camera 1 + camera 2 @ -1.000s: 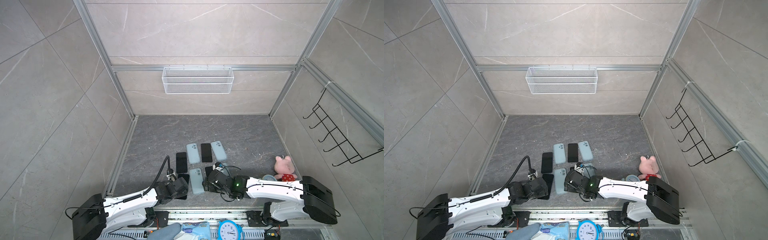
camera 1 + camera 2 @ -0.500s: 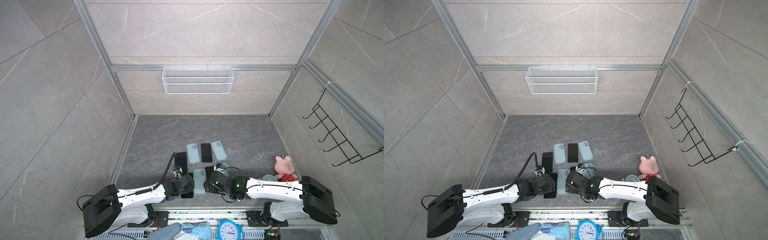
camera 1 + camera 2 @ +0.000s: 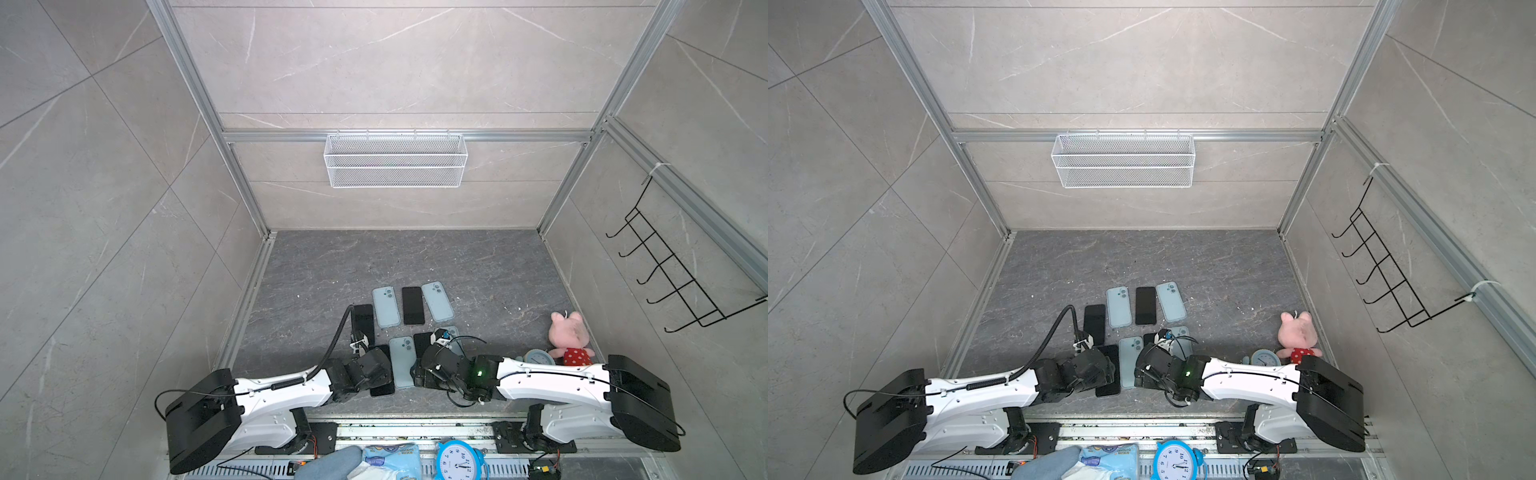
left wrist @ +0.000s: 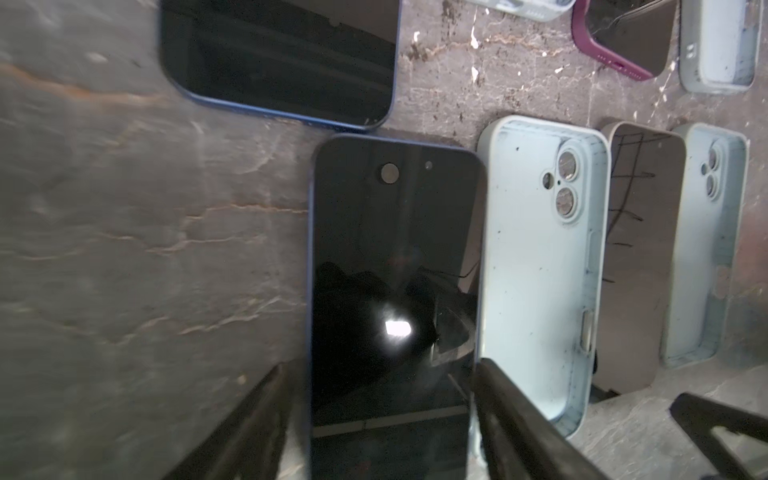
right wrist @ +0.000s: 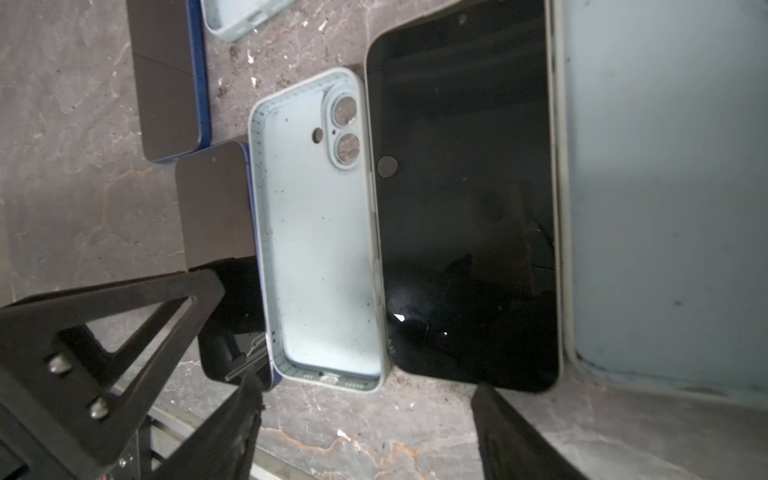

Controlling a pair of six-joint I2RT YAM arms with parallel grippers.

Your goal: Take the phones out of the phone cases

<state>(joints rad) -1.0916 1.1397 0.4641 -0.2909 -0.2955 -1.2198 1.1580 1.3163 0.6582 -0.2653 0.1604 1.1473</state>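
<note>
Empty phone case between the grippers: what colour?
Phone case: pale blue, clearest in the left wrist view.

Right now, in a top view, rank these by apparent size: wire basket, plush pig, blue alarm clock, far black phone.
1. wire basket
2. plush pig and blue alarm clock: these look alike. The clock is cut off by the frame edge and seems nearer the camera, so they are left unranked.
3. far black phone

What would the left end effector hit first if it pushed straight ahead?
The left end effector straddles the dark blue-edged phone with open jaws, so it likely meets that first; its height above the phone is unclear.
</note>
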